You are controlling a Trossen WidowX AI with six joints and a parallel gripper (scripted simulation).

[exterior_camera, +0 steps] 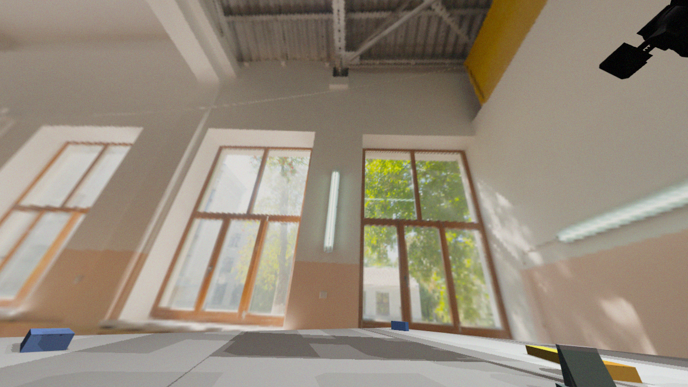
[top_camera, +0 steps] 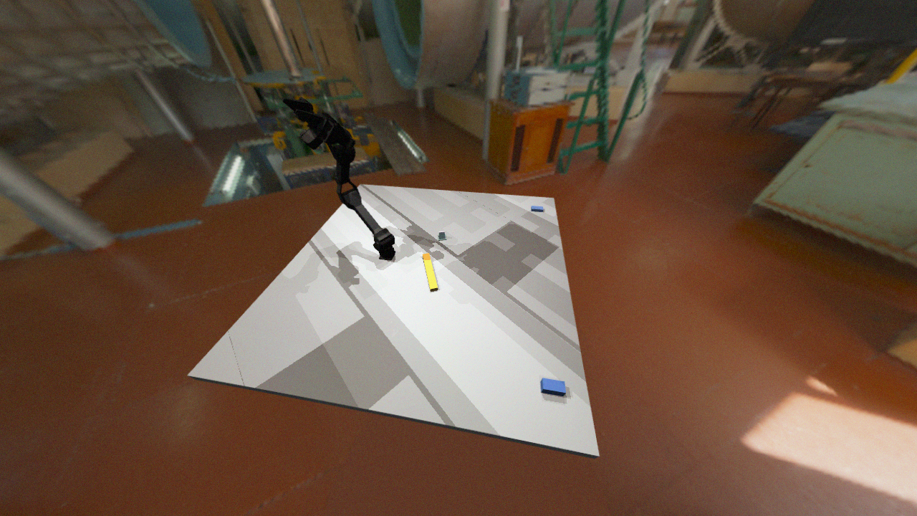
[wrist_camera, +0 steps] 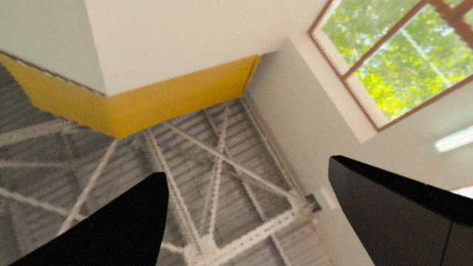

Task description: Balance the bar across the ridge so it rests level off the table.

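The long yellow bar [top_camera: 430, 274] [exterior_camera: 542, 353], orange at one end, lies on the table [top_camera: 307, 391], apart from the ridge. The small dark grey-green ridge [top_camera: 441, 236] [exterior_camera: 583, 366] stands beyond the bar's orange end in the top view; in the exterior view it hides the bar's middle. My gripper [top_camera: 293, 107] [wrist_camera: 248, 174] is raised high above the table's far left side, away from bar and ridge. In the wrist view its two black fingers stand wide apart with nothing between them. A black finger [exterior_camera: 624, 60] shows at the upper right of the exterior view.
One blue block [top_camera: 552, 387] [exterior_camera: 48, 339] lies near the table's near right corner. Another blue block [top_camera: 537, 208] [exterior_camera: 399, 325] lies near the far right corner. The wrist view shows only ceiling, walls and a window behind the fingers.
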